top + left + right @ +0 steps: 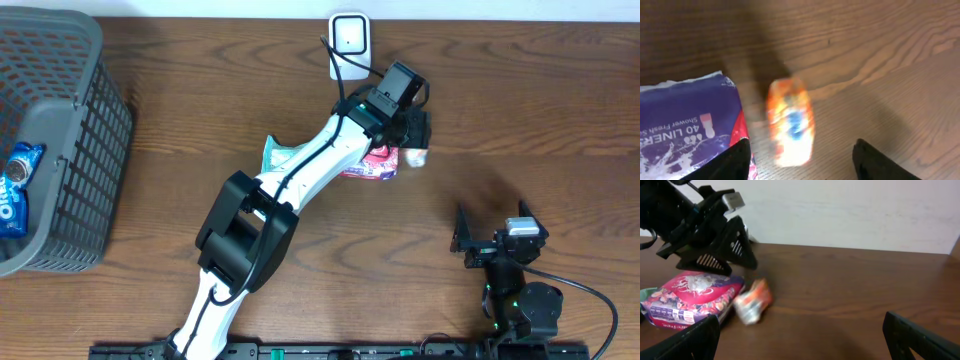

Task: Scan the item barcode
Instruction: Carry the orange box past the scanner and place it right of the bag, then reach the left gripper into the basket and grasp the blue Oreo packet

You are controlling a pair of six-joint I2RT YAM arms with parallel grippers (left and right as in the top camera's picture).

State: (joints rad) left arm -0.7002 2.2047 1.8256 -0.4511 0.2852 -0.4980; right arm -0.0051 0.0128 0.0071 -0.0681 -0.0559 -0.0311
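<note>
Nearest the robot's base, on the right side, you see the right fingers (920,340) spread wide with nothing between them, low over the brown table (560,120).

Further out, the left arm (300,185) crosses the middle of the table on a diagonal. At its end the left fingers (735,162) stand apart, and nothing is gripped between them.

Just past their tips is the orange packet (790,122), the small item. It is in the air, below the left arm's black head. It is blurred in both wrist views, so you cannot tell whether it is flat or tilted.

Beside it, on its left in the overhead view, lies a purple-and-pink package (687,125) printed "40 LINERS". The two are close; whether they touch you cannot tell. A teal pack (278,155) lies at the package's other end, partly hidden by the arm.

Farthest out, at the table's back edge, stands the white scanner (348,38), with the arm's dark cable near it. It is apart from the orange packet, with the arm's head between them.

Along the left edge sits a grey basket (90,120), with a blue Oreo pack (18,185) inside it.
</note>
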